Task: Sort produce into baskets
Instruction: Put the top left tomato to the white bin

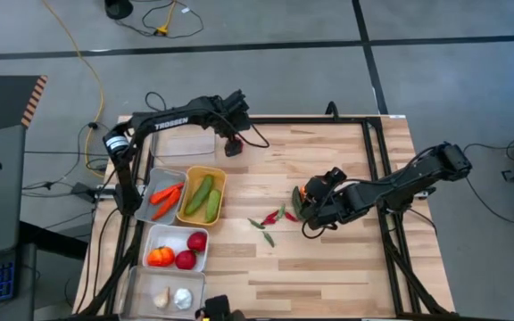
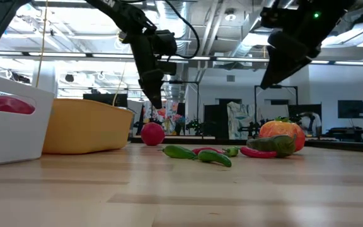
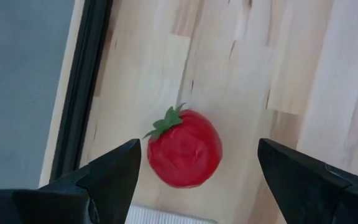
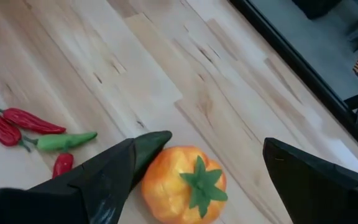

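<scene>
Wide shot first: the counter carries a row of baskets down its left side, the yellow basket with cucumbers, the white basket with tomatoes. Up at the far edge the left tool hangs spread wide above a loose tomato, gripping nothing. Mid-counter, the right tool is spread just as wide over an orange tomato, a cucumber tucked against it. Danger here: those fingers could catch both together, or nudge the round tomato rolling toward the rail. Chillies lie scattered just beside.
</scene>
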Robot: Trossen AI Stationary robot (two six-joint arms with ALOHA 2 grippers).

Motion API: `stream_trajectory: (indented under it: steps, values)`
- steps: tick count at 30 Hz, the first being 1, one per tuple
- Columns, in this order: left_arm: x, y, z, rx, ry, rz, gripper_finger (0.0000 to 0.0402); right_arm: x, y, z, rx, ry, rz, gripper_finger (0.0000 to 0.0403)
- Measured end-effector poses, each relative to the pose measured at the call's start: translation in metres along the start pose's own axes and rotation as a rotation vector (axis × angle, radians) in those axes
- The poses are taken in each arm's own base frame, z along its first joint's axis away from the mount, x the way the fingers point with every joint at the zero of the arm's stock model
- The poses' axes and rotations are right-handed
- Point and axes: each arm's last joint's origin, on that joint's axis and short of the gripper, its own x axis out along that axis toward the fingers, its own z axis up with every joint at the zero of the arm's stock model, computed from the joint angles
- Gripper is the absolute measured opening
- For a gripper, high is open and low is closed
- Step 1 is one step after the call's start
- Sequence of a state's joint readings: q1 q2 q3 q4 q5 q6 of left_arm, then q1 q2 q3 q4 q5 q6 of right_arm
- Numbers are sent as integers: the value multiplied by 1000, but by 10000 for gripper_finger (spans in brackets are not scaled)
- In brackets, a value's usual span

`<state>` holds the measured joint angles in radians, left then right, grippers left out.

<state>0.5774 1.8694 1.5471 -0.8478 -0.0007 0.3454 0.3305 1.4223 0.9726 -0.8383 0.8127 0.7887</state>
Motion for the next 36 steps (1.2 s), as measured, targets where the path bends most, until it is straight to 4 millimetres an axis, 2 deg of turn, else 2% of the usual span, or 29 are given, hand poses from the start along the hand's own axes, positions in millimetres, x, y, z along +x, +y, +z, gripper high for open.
stream_trajectory:
  steps: [8,15,36]
  values:
    - [19,-4,0,6,33,-59,311,-1,2,1,10,-9,11,376]
    - [25,-2,-2,11,67,-32,311,-1,3,2,19,-17,19,376]
    - [25,3,0,8,56,54,311,-1,4,3,32,-24,30,376]
